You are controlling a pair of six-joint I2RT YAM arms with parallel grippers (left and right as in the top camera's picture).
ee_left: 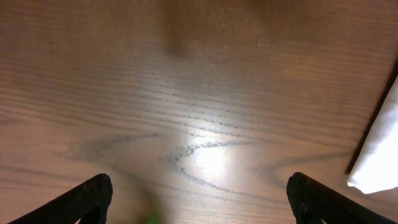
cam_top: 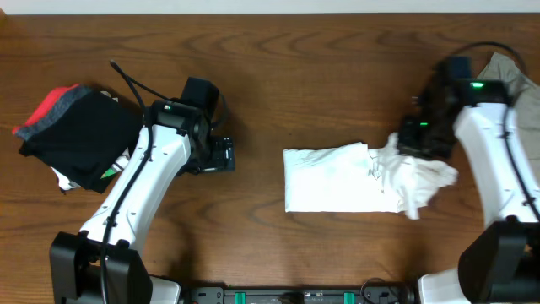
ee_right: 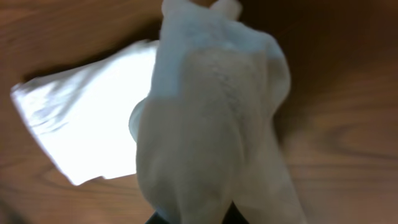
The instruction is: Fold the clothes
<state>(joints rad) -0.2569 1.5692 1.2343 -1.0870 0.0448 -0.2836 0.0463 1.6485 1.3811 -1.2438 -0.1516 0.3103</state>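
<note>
**White shirt half laid out, right hand holding its bunched end**

From the overhead camera I see the soft white T-shirt near the middle of the dark brown wooden bench. Its left part lies flat as a neat, roughly rectangular panel. Its right end is crumpled and gathered up towards the right hand. A few small dark marks sit where the flat part meets the bunched part, too small for me to read.

My right wrist camera is almost filled by that white cloth. It rises in a thick, wrinkled fold from between the fingers at the bottom edge, so I read that hand as closed on the shirt. The flat panel shows beyond it on the left, lying on the wood.

The left hand is well apart from the shirt, over bare wood. In its wrist view the two black fingertips stand wide apart with nothing between them, so it is open. Only an edge of white cloth shows at the right of that view.

A heap of black and red garments lies at the far left of the bench, just beside the left arm. A khaki-grey garment lies at the far right corner, partly behind the right arm.
</note>
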